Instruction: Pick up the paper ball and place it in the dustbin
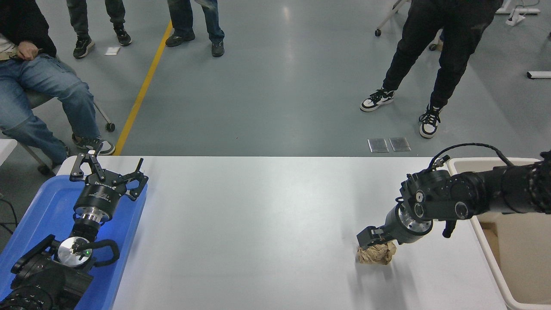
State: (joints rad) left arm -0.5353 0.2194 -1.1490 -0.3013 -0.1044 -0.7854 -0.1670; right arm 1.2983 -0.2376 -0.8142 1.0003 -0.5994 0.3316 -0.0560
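At lower right, my right gripper (pixel 373 240) sits atop the paper ball (pixel 375 255), grip state unclear, with the dustbin (pixel 486 241) beside it for dropping.

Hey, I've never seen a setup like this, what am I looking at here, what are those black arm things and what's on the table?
This is one picture from a camera high on a robot, looking down over its white table. The black arms are the robot's own. The left gripper sits open over a blue tray, parked. The right gripper reaches in from the right and is right on top of a crumpled brown paper ball, which lies on the table; whether it grips it can't be seen. The beige dustbin stands at the table's right edge. People stand or sit beyond the table.
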